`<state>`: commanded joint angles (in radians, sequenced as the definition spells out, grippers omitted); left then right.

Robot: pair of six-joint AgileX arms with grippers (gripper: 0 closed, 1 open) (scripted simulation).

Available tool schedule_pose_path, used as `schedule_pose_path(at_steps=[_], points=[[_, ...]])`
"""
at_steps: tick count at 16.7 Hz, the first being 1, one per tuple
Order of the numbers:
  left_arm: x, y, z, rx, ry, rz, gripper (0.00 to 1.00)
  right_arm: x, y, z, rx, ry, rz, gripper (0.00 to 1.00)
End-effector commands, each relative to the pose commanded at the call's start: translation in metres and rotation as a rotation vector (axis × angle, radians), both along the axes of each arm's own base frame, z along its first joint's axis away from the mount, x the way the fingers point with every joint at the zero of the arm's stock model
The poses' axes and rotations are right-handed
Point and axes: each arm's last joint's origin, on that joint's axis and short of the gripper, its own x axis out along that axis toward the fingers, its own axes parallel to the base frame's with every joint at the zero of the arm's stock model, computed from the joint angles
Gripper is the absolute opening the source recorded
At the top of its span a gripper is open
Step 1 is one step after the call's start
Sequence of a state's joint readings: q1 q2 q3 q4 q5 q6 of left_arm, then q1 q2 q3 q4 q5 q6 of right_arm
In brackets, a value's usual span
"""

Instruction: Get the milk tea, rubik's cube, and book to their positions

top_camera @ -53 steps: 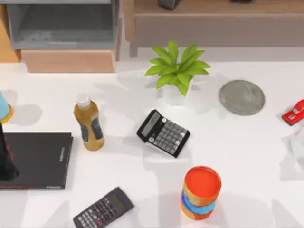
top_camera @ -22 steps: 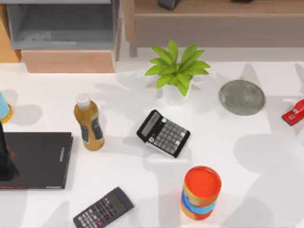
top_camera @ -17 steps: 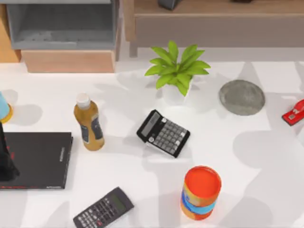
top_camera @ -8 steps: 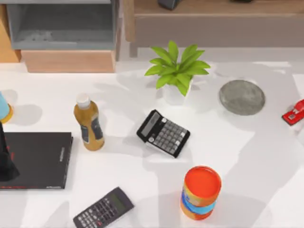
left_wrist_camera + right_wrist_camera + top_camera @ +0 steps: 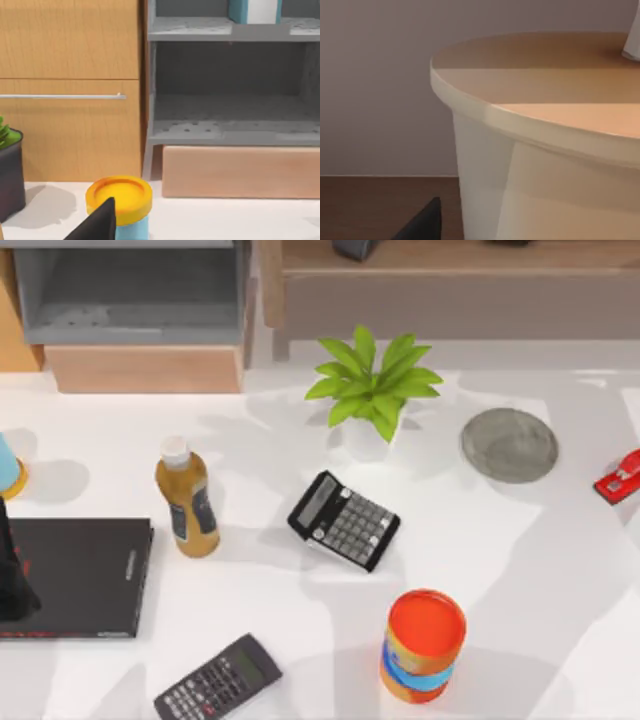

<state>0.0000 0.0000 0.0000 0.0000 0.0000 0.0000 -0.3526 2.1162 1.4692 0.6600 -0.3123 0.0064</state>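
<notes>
Right gripper's camera looks off the worktop at a round side table, its tan top and pale side large before it; whether the fingers clamp anything I cannot tell. Left arm [image 5: 12,575] stands at the table's left edge over the black book [image 5: 80,575]; its grip I cannot tell either.

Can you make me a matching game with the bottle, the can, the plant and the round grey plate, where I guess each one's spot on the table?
Things:
1. amber bottle
2. orange-and-blue can
3. green plant
4. grey disc

Places, by the top view:
A. front, right of the middle
B. back, in the middle
C. left, beside the black book
D. back right

Pairs: 1-C, 2-A, 3-B, 4-D
</notes>
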Motion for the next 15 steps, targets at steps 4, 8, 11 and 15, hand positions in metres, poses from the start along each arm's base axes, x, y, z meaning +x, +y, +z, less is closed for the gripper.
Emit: schedule_pose_path(at_steps=[4, 8, 11, 15], points=[[0.0, 0.0, 0.0, 0.0, 0.0, 0.0, 1.0, 0.0, 0.0, 0.0, 0.0, 0.0, 0.0, 0.55], [0.0, 0.0, 0.0, 0.0, 0.0, 0.0, 1.0, 0.0, 0.0, 0.0, 0.0, 0.0, 0.0, 0.25], [0.0, 0.0, 0.0, 0.0, 0.0, 0.0, 1.0, 0.0, 0.0, 0.0, 0.0, 0.0, 0.0, 0.02], [0.0, 0.0, 0.0, 0.0, 0.0, 0.0, 1.0, 0.0, 0.0, 0.0, 0.0, 0.0, 0.0, 0.0]])
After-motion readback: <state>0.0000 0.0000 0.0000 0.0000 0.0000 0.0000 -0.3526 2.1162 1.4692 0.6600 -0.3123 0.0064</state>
